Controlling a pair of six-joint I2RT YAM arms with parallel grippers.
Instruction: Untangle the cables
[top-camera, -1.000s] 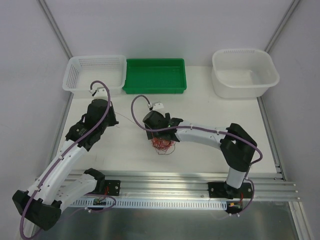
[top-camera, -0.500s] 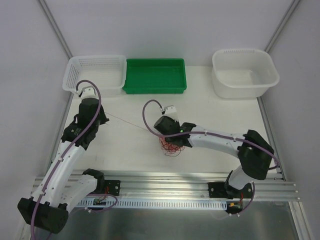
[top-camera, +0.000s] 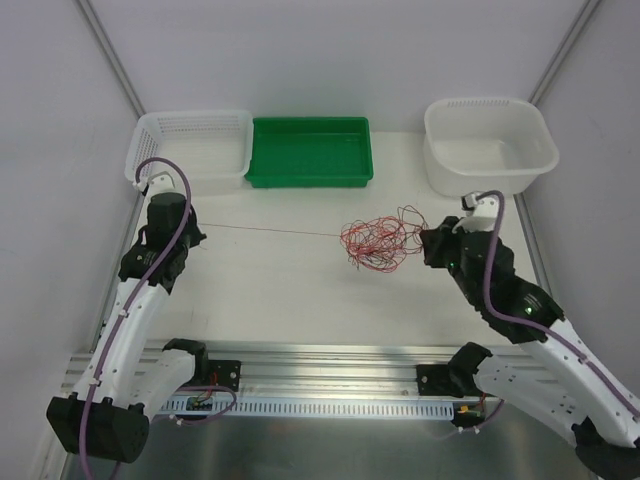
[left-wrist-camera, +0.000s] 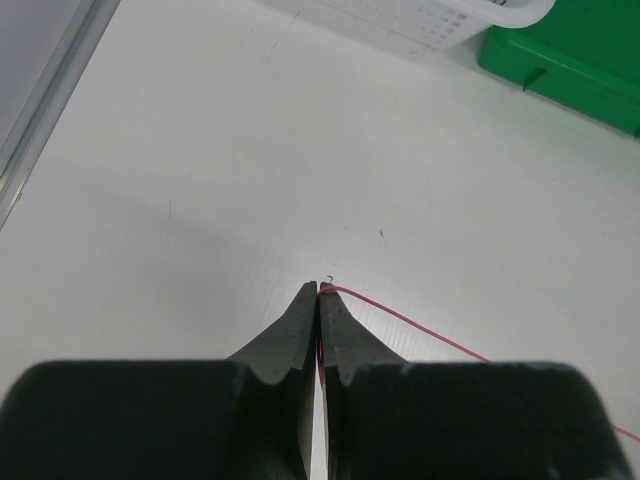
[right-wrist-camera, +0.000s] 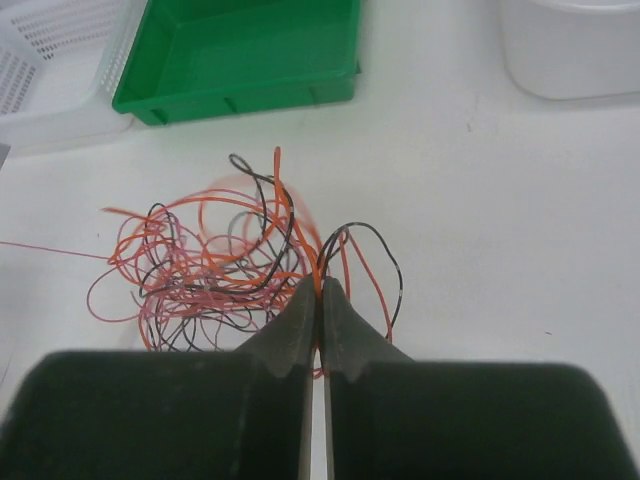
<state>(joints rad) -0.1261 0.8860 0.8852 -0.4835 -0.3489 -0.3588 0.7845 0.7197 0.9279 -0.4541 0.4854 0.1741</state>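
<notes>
Top view: along the far edge of the table (top-camera: 270, 300) a white perforated basket (top-camera: 190, 148), a green tray (top-camera: 310, 152) and a white tub (top-camera: 490, 148) are ranged from left to right, and an aluminium rail (top-camera: 330, 362) bounds the near edge. The cables (top-camera: 380, 240) are seen as a loose tangle right of centre, apart from all three containers, with bare tabletop on every side. The right gripper (top-camera: 428, 246) is set against the tangle's right side. The left gripper (top-camera: 194, 227) is placed well apart at the left, nearer than the basket, and one red strand (top-camera: 270, 230) is drawn taut between it and the tangle. Left wrist view: the left gripper (left-wrist-camera: 318, 291) is pressed fully together on the strand's end, which is led off to the lower right over bare table. Right wrist view: the right gripper (right-wrist-camera: 320, 286) is closed on an orange wire at the tangle's near rim, with most of the loops lying ahead and to the left. Open table separates them from the tray and tub.
</notes>
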